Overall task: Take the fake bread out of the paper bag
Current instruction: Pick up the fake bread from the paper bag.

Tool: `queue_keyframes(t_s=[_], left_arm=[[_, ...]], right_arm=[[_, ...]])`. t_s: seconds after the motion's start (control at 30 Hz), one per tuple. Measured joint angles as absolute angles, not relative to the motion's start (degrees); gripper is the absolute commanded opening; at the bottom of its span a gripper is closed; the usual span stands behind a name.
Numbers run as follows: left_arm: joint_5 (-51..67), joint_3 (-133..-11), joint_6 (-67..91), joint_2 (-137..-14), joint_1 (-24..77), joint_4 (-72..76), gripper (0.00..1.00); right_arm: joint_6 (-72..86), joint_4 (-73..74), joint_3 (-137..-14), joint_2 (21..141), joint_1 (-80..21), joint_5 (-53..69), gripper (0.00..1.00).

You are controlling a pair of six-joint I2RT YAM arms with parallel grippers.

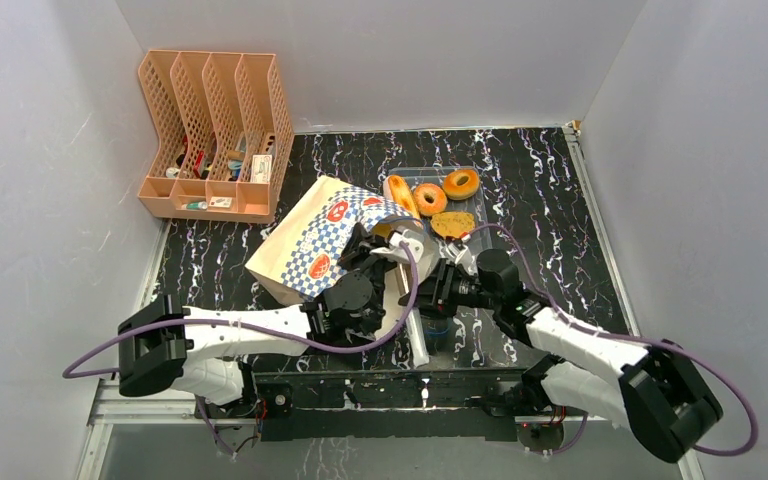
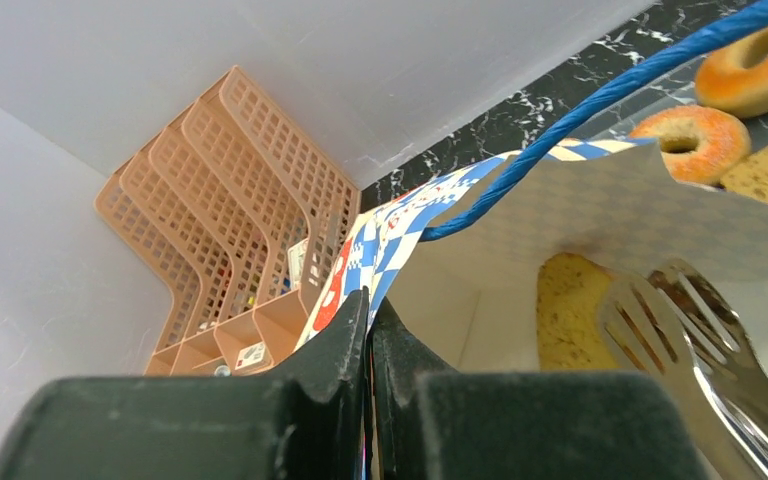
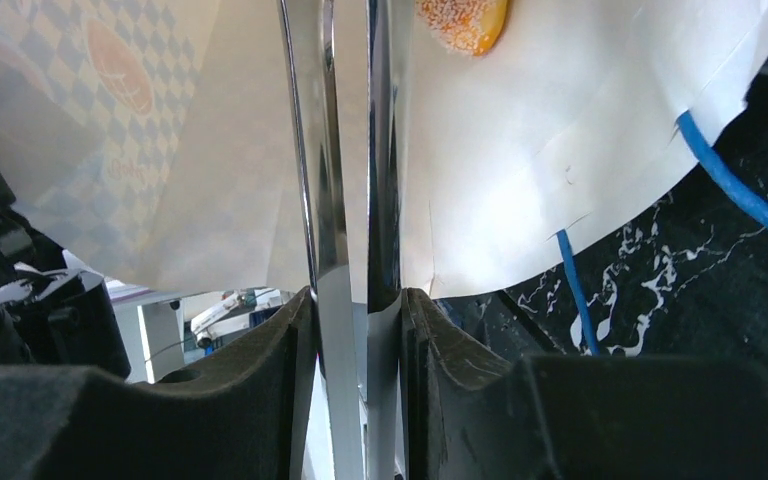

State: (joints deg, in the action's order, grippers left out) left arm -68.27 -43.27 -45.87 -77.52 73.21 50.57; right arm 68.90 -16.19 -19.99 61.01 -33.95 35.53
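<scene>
The right jaws are closed on the handle end of the tongs (image 3: 325, 150), squeezing the two steel arms nearly together so that only a narrow slit shows between them. The left jaws are fully shut, pinching the rim of the bag (image 2: 600, 210) and holding its mouth open toward the right arm.

Straight ahead of the right jaws, the tongs run lengthwise into the bag's mouth, and the coming move turns on that line. One yellow, sugar-dusted bread (image 2: 570, 320) lies inside. In the right wrist view it is ahead of the right jaws and a little to the right of the tongs' axis. From the left wrist, the slotted tong tips sit just beside it (whether they touch it cannot be told). The bag wall hides its own long axis. The right arm looks the one placed to reach it, since the left is occupied with the rim.

Beyond the bag's mouth, farther out from both jaws, a clear tray (image 1: 480, 205) on the desk (image 1: 540, 180) holds two rings (image 1: 460, 183), a loaf (image 1: 400, 195) and a slice (image 1: 453, 223), already out. Far past the left jaws stands an organizer (image 1: 210, 130).
</scene>
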Motion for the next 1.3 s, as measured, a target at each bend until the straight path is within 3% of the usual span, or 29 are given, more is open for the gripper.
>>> queue_keyframes(t_s=[0.67, 1.3], left_arm=[[-69.6, -56.0, -26.5, -81.3, 61.7, 19.6, 0.00], [-65.3, -52.9, -16.1, -78.8, 57.0, 7.9, 0.00]], right_arm=[[67.6, 6.0, -21.0, 37.0, -33.7, 31.1, 0.04], [64.2, 14.4, -32.6, 37.3, -33.5, 23.2, 0.04]])
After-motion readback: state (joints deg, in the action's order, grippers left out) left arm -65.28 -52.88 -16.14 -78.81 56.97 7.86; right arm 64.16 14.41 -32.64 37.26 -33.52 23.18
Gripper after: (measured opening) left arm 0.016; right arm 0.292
